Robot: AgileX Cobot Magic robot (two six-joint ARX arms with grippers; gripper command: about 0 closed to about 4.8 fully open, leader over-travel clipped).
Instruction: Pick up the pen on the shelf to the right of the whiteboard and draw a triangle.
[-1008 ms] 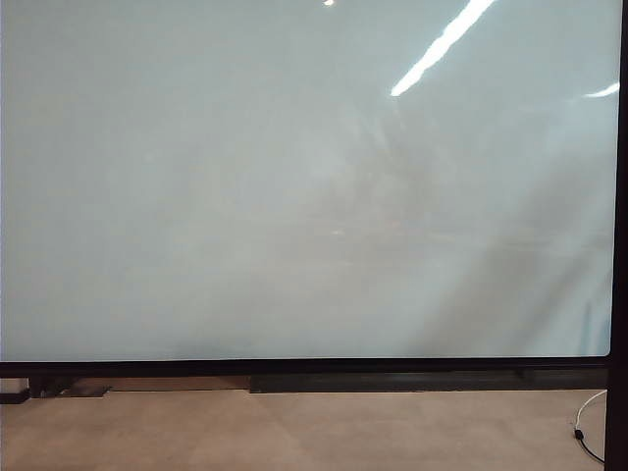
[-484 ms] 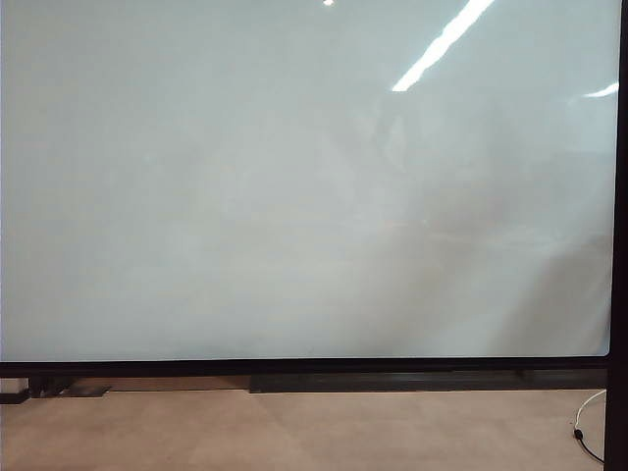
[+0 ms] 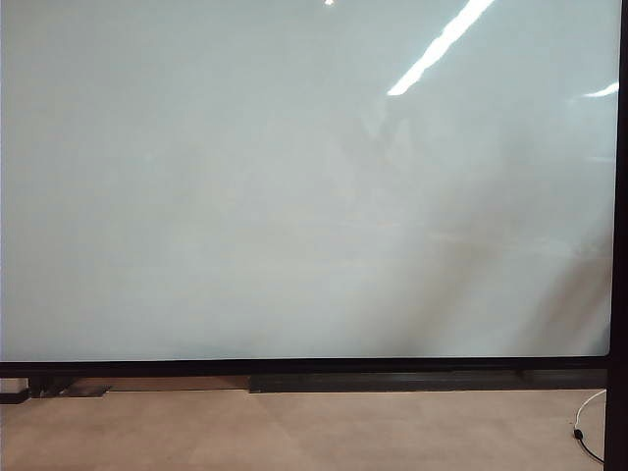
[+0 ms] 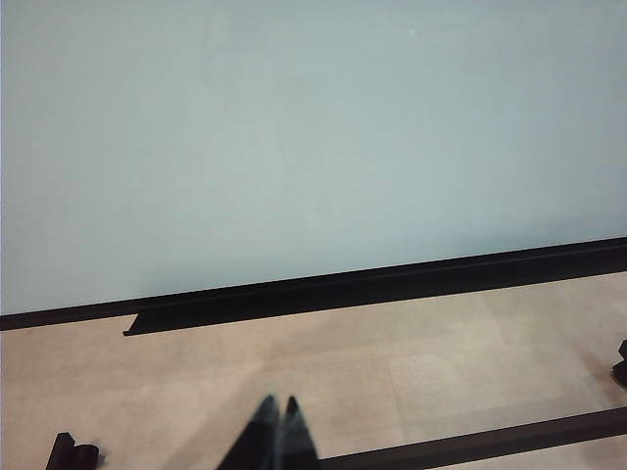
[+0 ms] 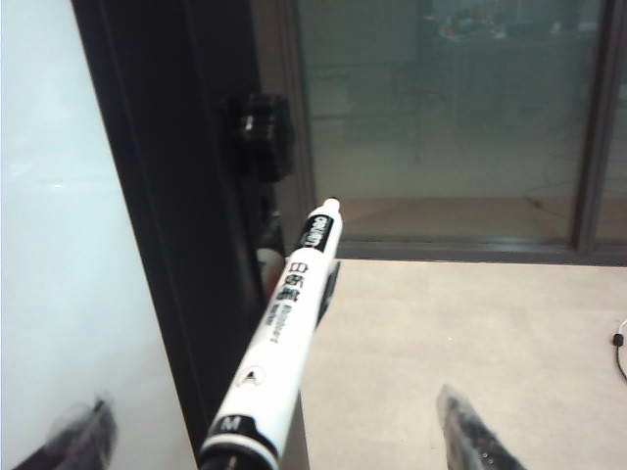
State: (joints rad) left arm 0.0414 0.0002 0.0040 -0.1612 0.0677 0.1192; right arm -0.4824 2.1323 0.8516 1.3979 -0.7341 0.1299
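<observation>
Exterior view, whiteboard: I see the whiteboard (image 3: 294, 186) filling nearly the whole picture, glossy and blank, with streaks of ceiling light reflected near its upper right.
Exterior view, frame: a thin black frame (image 3: 294, 367) runs along the bottom edge and up the right side.
Exterior view, floor: a tan floor (image 3: 294, 427) lies below the board, with a white cable (image 3: 586, 424) at the far right.
Exterior view, arms: I can find neither tool here.

Left wrist view, left tool: I see the left tool (image 4: 278, 406) low in the picture, its two dark fingertips pressed together, nothing between them.
Left wrist view, whiteboard: the board's blank white face (image 4: 313, 137) stands ahead of it, well apart, its black bottom rail above the tan floor.

Right wrist view, right tool: the right tool (image 5: 279, 431) has its fingers spread wide; one blurred fingertip (image 5: 83, 431) shows in front of the white board, the other (image 5: 468, 436) over the floor.
Right wrist view, pen: I see the pen (image 5: 284, 348) between the two fingers, touching neither one that I can see, a white marker with black bands and printed lettering, pointing away from the camera.
Right wrist view, pen's place: it lies just beside the board's black side frame (image 5: 167, 196), on the side away from the white surface; its support is hidden from me.
Right wrist view, background: a glass wall (image 5: 441, 117) stands behind, above the tan floor.
</observation>
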